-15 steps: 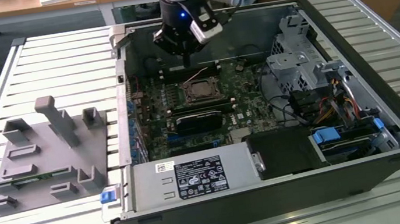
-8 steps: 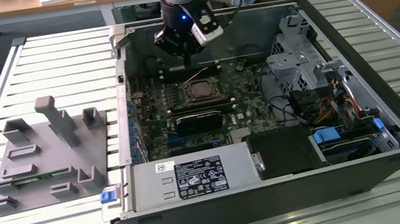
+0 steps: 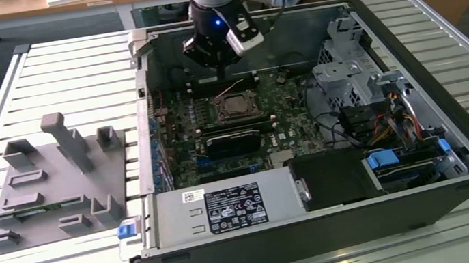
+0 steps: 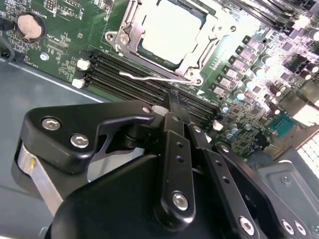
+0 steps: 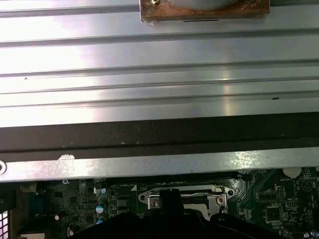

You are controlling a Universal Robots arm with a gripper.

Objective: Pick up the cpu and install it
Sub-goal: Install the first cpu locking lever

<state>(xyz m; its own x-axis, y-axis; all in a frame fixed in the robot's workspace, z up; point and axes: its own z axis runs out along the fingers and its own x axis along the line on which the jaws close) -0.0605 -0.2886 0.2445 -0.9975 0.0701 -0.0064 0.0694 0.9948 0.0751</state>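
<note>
The cpu [image 3: 233, 107] lies flat in the motherboard socket inside the open computer case [image 3: 456, 141]. Its shiny silver top [image 4: 169, 25] is ringed by the socket's metal frame [image 4: 124, 37], and a thin wire lever [image 4: 149, 77] runs along the frame's edge. My gripper [image 3: 224, 72] hangs just above the board at the far side of the socket, over the memory slots [image 4: 129, 74]. The gripper's black fingertips [image 4: 174, 102] are drawn together with nothing between them. In the first wrist view the gripper's tip [image 5: 169, 196] stands in front of the socket frame [image 5: 204, 199].
A black heatsink block [image 3: 231, 141] sits on the board in front of the socket. The power supply [image 3: 227, 208] fills the near corner and a drive cage [image 3: 346, 74] stands on the exterior view's right. A grey fixture plate [image 3: 49, 185] lies on the slatted table [image 3: 70, 72].
</note>
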